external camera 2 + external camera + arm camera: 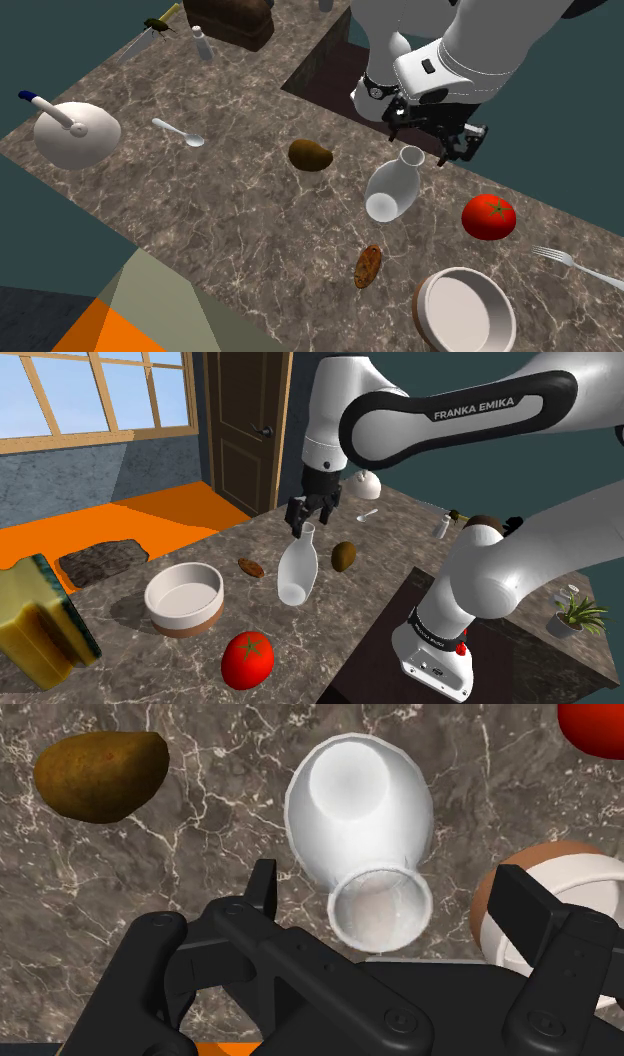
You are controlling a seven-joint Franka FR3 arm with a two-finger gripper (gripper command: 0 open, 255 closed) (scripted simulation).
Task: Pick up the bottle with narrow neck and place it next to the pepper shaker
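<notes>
The words FRANKA EMIKA stand in white letters on the black band [475, 404] of the big white robot arm [345, 392]. A black ring [432, 624] low on the arm, near the dark box stand [372, 652], has small white letters too, but they cannot be read.

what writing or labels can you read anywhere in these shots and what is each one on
"FRANKA EMIKA": white letters on the dark band of the arm's upper link, in the shoulder view.
Small white print on the dark ring near the arm's base: too small to read.
No text shows on the white bottle.
</notes>
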